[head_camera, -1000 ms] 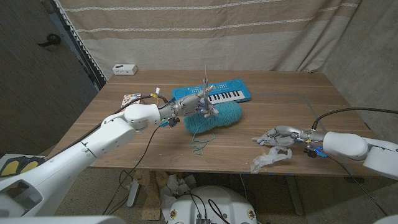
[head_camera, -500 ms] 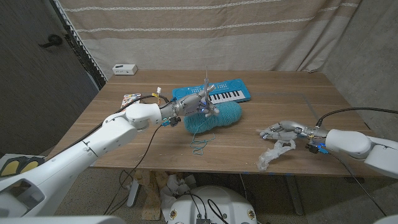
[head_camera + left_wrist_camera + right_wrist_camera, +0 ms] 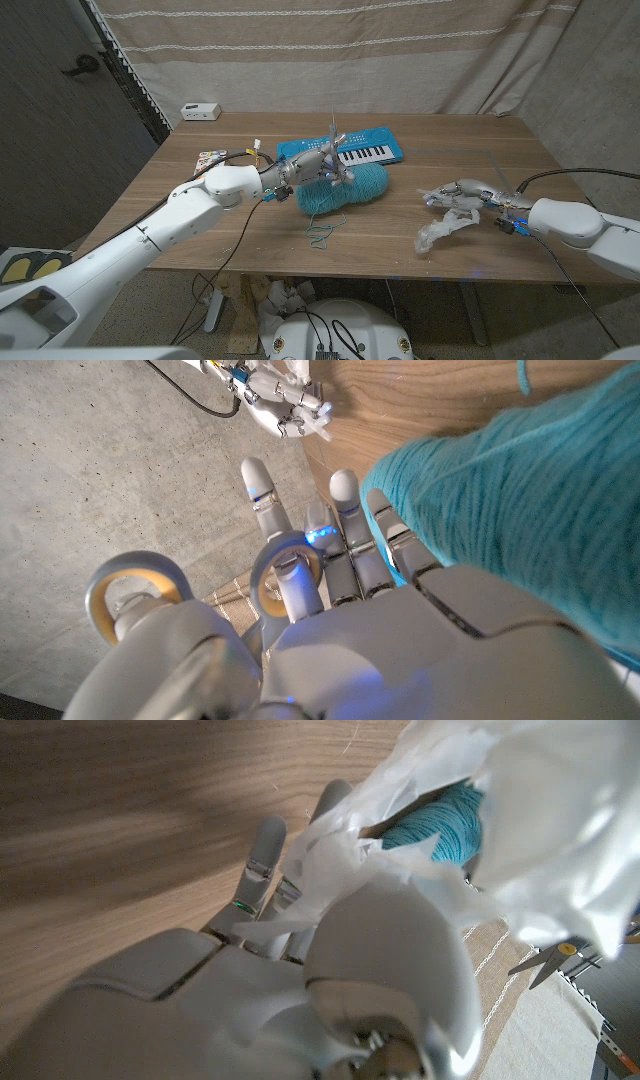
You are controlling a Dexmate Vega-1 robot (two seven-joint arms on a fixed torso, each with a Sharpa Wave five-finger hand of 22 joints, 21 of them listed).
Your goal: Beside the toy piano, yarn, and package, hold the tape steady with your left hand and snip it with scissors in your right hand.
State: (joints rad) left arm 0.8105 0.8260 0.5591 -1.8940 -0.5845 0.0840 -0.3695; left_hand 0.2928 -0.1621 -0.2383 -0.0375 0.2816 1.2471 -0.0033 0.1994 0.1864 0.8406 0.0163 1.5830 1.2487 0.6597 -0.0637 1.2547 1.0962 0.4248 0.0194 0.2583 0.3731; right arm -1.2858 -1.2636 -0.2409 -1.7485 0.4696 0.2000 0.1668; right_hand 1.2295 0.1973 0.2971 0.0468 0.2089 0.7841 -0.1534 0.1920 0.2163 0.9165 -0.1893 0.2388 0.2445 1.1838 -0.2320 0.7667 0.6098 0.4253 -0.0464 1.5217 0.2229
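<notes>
Two roles look swapped: left robot hand (image 3: 312, 168) pinches scissors (image 3: 333, 140) above teal yarn (image 3: 350, 189), 6 o'clock of toy piano (image 3: 352, 153); right robot hand (image 3: 462, 193) grips crumpled clear tape (image 3: 438, 235), 3 o'clock on bench (image 3: 200, 225); next: bring them together.

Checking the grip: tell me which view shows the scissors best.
Left wrist view: the scissors are close up, handle loops clear, a finger of the left hand apparently through one. The head view shows them small, blades pointing up above the yarn. The right wrist view catches a distant glimpse at the picture's edge.
</notes>
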